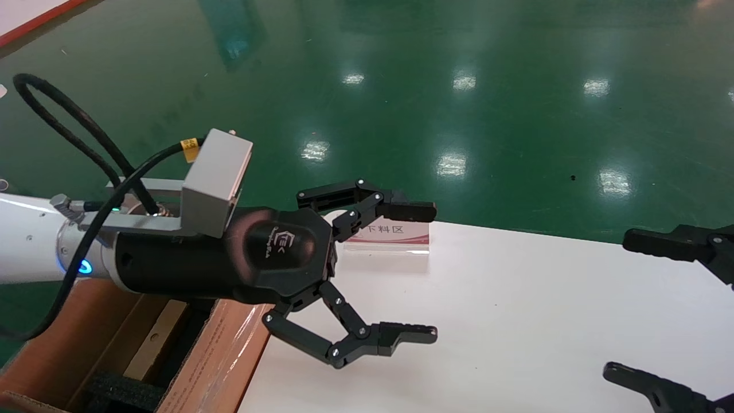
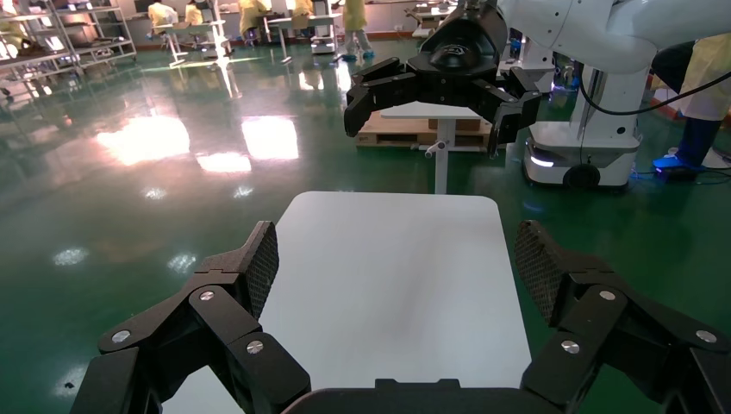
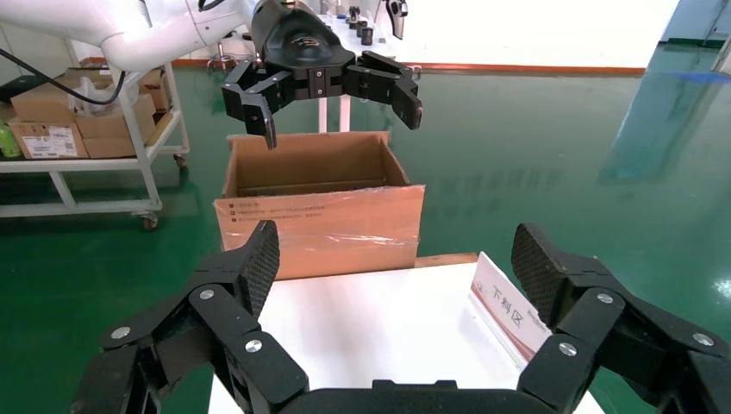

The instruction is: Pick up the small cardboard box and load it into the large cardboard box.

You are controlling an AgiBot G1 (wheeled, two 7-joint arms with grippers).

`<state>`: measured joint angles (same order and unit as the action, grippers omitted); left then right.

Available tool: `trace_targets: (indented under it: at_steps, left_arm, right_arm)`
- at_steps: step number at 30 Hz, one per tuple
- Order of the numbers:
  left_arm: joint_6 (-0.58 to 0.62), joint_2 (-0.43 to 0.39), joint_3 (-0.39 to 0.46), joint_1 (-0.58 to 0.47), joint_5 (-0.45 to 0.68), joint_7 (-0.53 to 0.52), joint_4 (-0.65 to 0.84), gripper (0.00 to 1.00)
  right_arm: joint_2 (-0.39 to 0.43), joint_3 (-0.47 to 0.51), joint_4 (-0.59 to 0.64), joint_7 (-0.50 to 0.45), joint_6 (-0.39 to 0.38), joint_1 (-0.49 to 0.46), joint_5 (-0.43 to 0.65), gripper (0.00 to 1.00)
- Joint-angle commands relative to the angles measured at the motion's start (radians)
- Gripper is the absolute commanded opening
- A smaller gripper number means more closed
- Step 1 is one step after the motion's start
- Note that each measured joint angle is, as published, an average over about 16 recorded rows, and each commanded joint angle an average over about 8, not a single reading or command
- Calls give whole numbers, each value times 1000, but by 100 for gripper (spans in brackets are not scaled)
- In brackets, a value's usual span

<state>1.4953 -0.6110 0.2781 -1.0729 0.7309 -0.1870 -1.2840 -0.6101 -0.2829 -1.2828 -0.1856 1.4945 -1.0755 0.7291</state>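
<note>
Carton (image 1: 212,361), large, brown, taped: nearest me at my left, standing against the table's (image 1: 516,321) left edge, flaps up, black foam (image 1: 123,393) inside. I see a slim tan piece (image 1: 155,338) lying in it but cannot tell whether that is the small box.
Left hand (image 1: 427,272): above the table's left part just past the carton, fingers spread wide, holding nothing.
Right hand (image 1: 631,304): at my right over the table's right edge, likewise wide and empty.
Sign (image 1: 390,236), clear stand with red band: on the table's far edge, behind my left hand.
Floor (image 1: 459,86), green, glossy: beyond.
</note>
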Motion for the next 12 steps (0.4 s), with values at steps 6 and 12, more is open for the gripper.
trace_targets:
  at_steps: [6, 12]
  left_arm:
    - [0, 0, 0, 0, 0, 0, 0, 100]
    - [0, 0, 0, 0, 0, 0, 0, 100]
  right_arm:
    - [0, 0, 0, 0, 0, 0, 0, 100]
    - [0, 0, 0, 0, 0, 0, -1, 100]
